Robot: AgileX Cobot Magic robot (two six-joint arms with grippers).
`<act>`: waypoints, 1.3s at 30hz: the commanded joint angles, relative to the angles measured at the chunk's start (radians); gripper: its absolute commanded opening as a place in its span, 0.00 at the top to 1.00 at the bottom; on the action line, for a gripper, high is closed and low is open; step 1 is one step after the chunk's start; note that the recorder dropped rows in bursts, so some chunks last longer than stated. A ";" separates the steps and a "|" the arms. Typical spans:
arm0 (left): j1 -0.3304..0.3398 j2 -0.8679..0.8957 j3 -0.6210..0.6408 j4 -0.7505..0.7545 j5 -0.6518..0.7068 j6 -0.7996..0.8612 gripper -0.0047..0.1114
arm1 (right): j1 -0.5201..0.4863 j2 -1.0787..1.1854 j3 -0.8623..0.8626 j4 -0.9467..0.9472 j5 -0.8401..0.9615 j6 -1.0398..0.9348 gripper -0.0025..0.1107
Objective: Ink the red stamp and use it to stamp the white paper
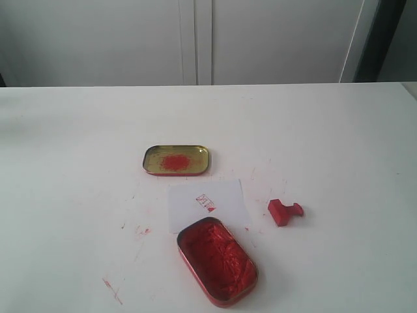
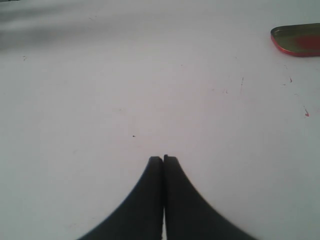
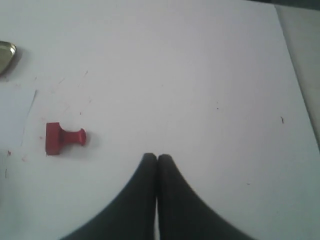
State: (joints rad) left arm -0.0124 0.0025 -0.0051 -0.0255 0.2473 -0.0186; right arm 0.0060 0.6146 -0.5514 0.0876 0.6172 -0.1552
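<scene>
The red stamp (image 1: pixel 285 212) lies on its side on the white table, just right of the white paper (image 1: pixel 207 204), which carries a small red imprint. In the right wrist view the red stamp (image 3: pixel 64 138) rests apart from my right gripper (image 3: pixel 157 157), whose black fingers are shut with nothing between them. The rounded rectangular red-filled ink tin (image 1: pixel 217 260) sits at the paper's near edge. My left gripper (image 2: pixel 163 159) is shut and empty over bare table. Neither arm shows in the exterior view.
A shallow gold tin lid (image 1: pixel 176 160) with a red smear lies behind the paper, and its edge shows as the gold tin lid (image 2: pixel 297 40) in the left wrist view. Red ink smudges (image 1: pixel 142 230) mark the table. The table edge (image 3: pixel 295 75) runs along one side.
</scene>
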 commanded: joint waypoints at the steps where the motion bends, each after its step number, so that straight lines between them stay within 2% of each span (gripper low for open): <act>1: 0.000 -0.003 0.005 0.002 -0.001 -0.001 0.96 | -0.007 -0.127 0.040 -0.010 -0.016 0.007 0.98; 11: 0.000 -0.003 0.005 0.002 -0.001 -0.001 0.96 | -0.007 -0.333 0.103 -0.006 -0.052 0.007 0.98; 39: 0.000 -0.003 0.005 0.002 -0.001 -0.001 0.96 | -0.006 -0.333 0.116 -0.006 -0.044 0.007 0.98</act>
State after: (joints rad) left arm -0.0124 0.0025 -0.0051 -0.0255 0.2473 -0.0186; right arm 0.0060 0.2875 -0.4483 0.0876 0.5732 -0.1496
